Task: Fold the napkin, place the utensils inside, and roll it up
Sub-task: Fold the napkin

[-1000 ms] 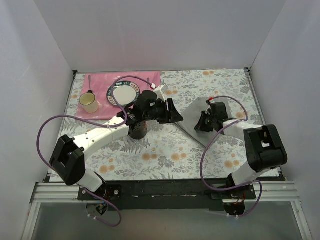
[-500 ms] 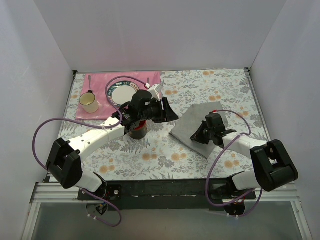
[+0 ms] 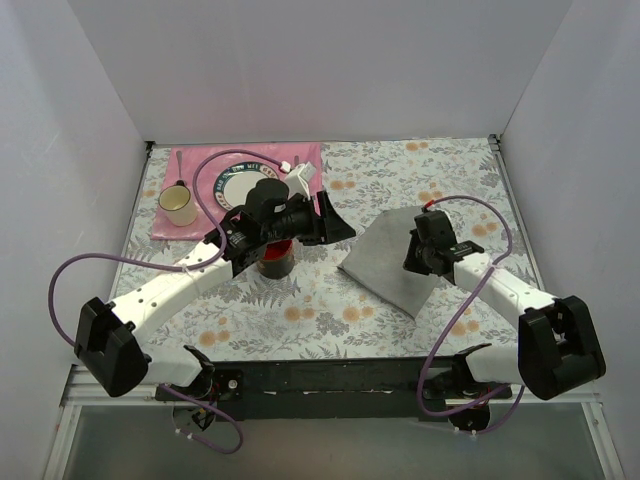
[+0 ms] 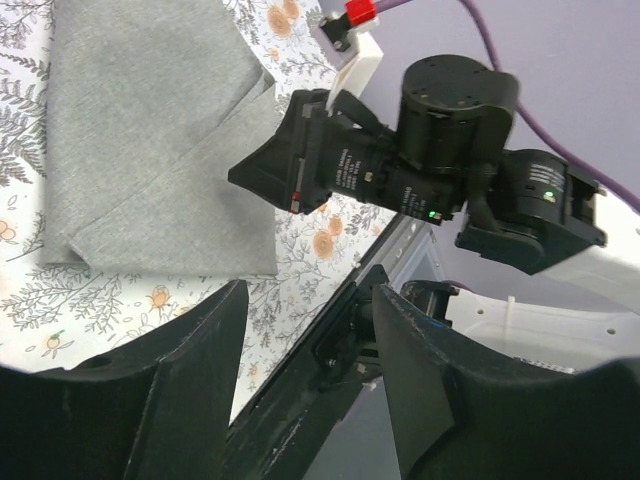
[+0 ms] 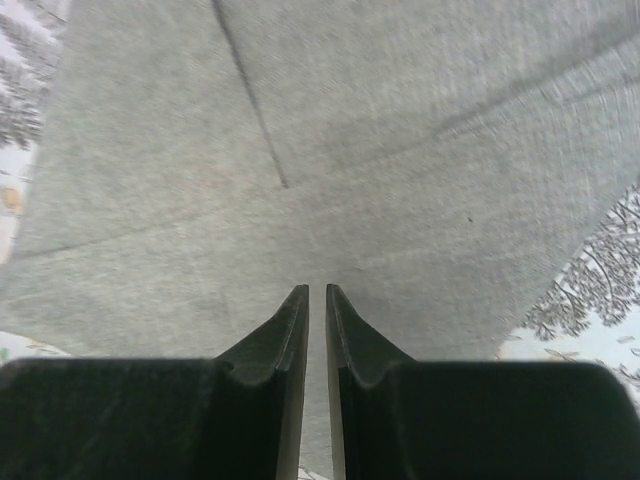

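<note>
The grey napkin lies folded and flat on the flowered table, right of centre. It also fills the right wrist view and shows in the left wrist view. My right gripper hovers over its right part. Its jaws stand a narrow slit apart with nothing between them. My left gripper hangs in the air left of the napkin, open and empty, pointing towards the right arm. I cannot make out the utensils.
A pink placemat at the back left carries a plate and a cream mug with a thin handle lying behind it. A dark red-rimmed cup stands under the left arm. White walls close in three sides.
The right gripper brought the raised napkin flap down flat, let go as its jaws parted slightly, and lifted off. The left arm shifted a little up and left.
</note>
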You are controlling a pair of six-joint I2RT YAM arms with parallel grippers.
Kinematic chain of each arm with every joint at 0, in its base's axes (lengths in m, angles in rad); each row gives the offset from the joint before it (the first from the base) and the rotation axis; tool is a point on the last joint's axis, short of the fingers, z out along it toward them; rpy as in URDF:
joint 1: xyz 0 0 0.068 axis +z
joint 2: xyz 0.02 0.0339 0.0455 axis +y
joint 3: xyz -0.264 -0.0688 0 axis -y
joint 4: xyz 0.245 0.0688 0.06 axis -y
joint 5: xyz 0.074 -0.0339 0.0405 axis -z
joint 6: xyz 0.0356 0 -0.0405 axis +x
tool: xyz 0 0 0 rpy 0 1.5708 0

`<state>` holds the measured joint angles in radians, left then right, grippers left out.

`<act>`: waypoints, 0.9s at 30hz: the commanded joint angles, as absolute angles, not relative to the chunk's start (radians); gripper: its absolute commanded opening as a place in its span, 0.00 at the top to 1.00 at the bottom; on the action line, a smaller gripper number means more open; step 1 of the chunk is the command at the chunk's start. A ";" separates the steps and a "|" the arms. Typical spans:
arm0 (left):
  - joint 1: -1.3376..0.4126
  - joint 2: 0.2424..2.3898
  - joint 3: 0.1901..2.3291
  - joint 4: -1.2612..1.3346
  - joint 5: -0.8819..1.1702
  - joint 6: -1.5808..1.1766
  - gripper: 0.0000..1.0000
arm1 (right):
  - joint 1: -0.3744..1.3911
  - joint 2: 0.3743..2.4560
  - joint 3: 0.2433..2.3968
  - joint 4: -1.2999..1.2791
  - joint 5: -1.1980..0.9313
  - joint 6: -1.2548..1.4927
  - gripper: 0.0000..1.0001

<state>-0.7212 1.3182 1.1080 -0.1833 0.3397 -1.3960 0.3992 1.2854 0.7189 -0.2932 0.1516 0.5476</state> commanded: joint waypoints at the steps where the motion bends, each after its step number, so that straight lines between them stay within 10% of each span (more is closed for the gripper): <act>1: -0.721 1.266 1.101 -0.193 0.374 -1.416 0.46 | 0.388 1.267 0.670 -0.341 0.195 0.520 0.81; 22: -0.724 1.215 1.081 -0.212 0.344 -1.416 0.44 | 0.557 1.213 0.529 -0.277 0.089 0.790 0.86; 27: -0.724 1.213 1.094 -0.268 0.301 -1.413 0.39 | 0.581 1.213 0.701 -0.438 0.169 0.514 0.68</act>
<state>-0.7219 1.2610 1.0794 -0.2127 0.3450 -1.4254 0.5556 1.2125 0.5552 -0.3130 0.1139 0.7143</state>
